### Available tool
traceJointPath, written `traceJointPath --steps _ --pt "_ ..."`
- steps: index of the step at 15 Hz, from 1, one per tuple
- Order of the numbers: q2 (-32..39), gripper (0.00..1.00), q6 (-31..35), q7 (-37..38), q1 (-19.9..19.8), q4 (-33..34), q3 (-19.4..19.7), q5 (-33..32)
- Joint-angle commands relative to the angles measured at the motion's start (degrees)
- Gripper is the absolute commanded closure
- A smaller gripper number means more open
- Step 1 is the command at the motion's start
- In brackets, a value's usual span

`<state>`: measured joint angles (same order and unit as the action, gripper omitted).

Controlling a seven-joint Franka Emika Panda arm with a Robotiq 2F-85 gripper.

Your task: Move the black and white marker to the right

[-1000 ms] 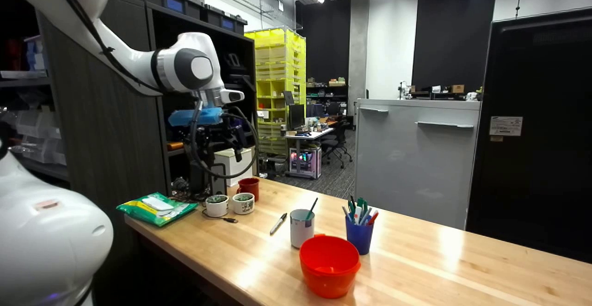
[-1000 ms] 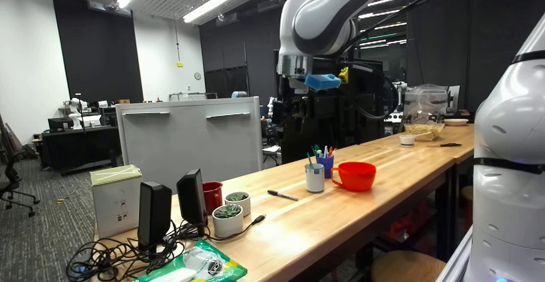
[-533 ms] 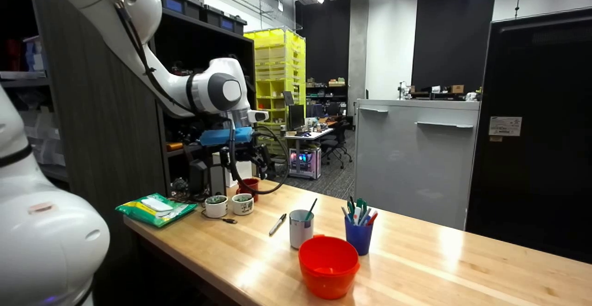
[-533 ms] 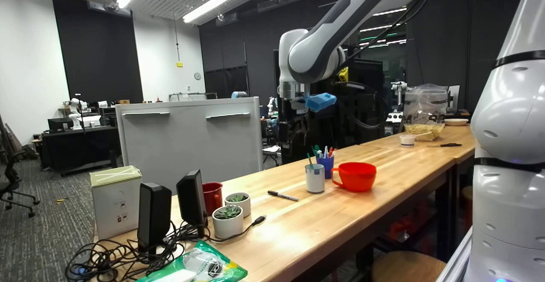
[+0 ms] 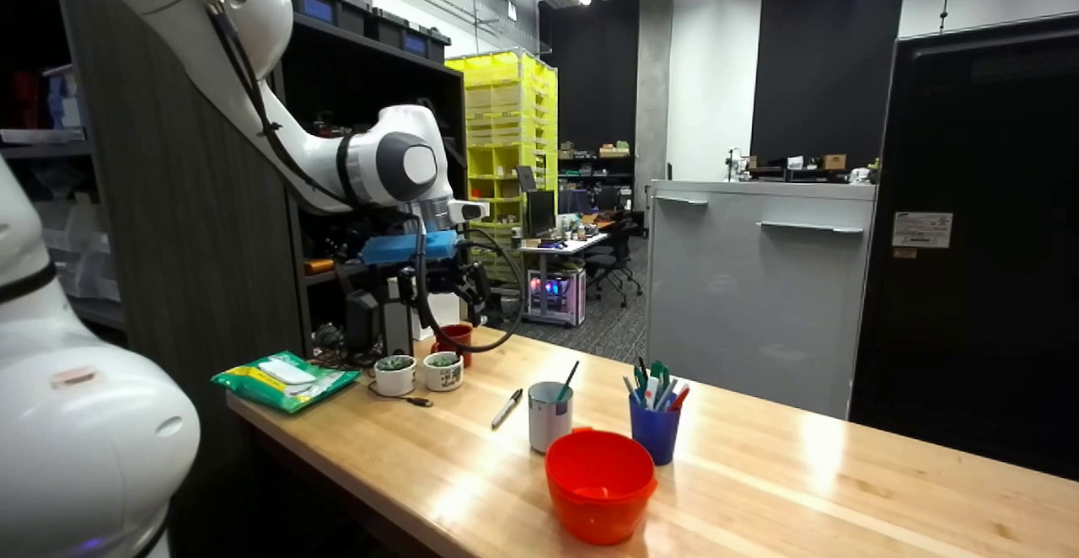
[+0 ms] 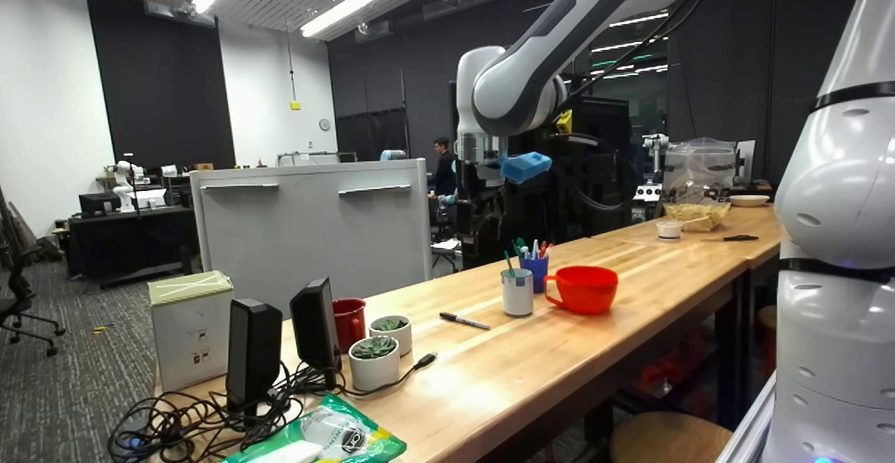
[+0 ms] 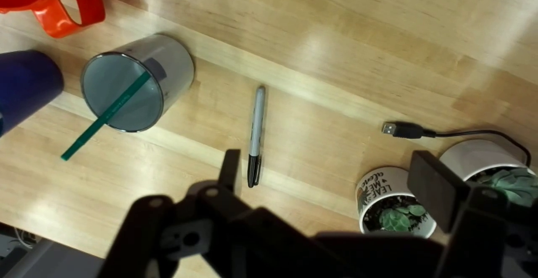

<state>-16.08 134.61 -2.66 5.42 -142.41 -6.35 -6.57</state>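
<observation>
The black and white marker (image 7: 257, 135) lies flat on the wooden table, grey-white barrel with a black cap. It shows in both exterior views (image 5: 507, 409) (image 6: 464, 321), between the white cup and the potted succulents. My gripper (image 7: 330, 173) is open and empty, its fingers wide apart. In an exterior view the gripper (image 5: 445, 297) hangs well above the table near the red mug. In the wrist view the marker's cap is near the left fingertip, between the two fingers in the picture. In an exterior view (image 6: 479, 218) the gripper is hard to see against the dark background.
A white cup (image 5: 550, 423) with a green pen, a blue pen cup (image 5: 654, 431) and an orange-red bowl (image 5: 600, 490) stand beside the marker. Two succulent pots (image 6: 374, 365) (image 6: 391, 330), a red mug (image 6: 349, 323), a USB cable (image 7: 407, 130) and black speakers (image 6: 253, 351) are on the other side.
Over the first half second the arm came down and forward over the table, bringing the gripper lower. Since then it is nearly still. The marker has not moved. A person appears in the background.
</observation>
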Motion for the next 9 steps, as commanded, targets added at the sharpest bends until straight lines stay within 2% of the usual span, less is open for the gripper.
traceJointPath --steps 1,9 --pt "4.05 0.00 1.24 -0.26 0.33 0.76 0.26 0.90" --pt "13.70 0.00 4.52 -4.76 -1.06 3.32 2.89 3.79"
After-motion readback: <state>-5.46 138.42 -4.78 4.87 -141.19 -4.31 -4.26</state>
